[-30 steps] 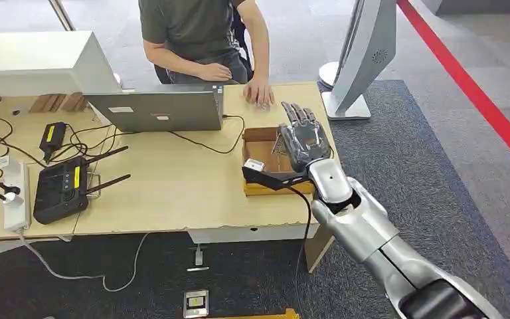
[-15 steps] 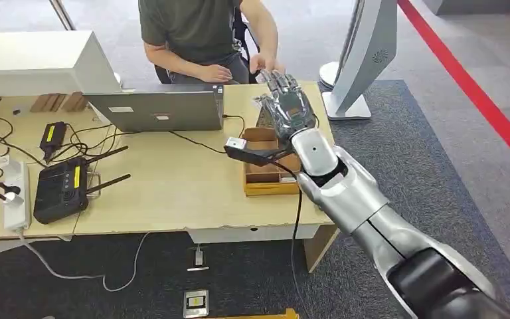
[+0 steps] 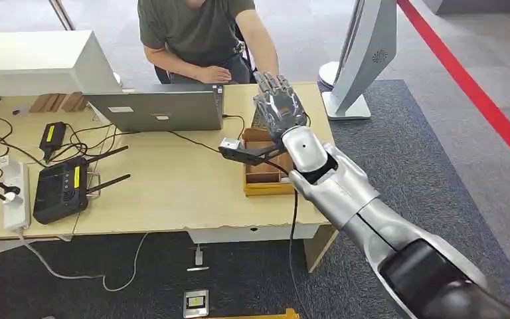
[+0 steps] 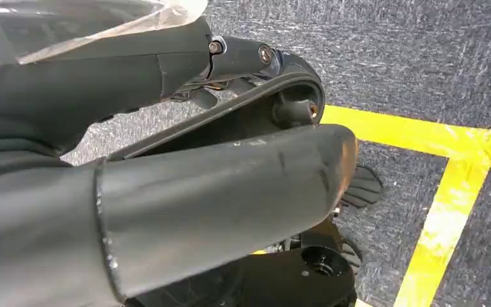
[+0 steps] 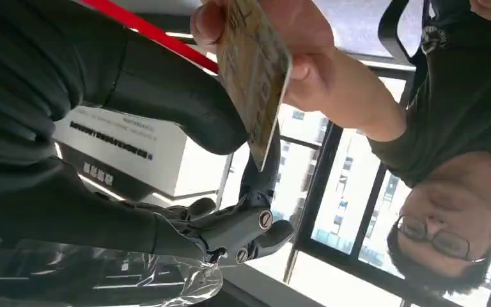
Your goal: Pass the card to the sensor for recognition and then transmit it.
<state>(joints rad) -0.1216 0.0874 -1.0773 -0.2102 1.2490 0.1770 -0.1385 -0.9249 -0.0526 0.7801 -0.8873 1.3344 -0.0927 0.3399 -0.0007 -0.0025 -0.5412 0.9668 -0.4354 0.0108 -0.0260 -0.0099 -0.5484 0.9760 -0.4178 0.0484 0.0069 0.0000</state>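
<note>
My right hand [image 5: 166, 121] pinches a worn yellowish card [image 5: 254, 70], which a person's hand [image 5: 294, 45] also grips.

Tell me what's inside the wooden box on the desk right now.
The wooden box shows a bare brown floor near its front; the right hand and the wrist camera cover its far end, so contents there are unseen.
</note>
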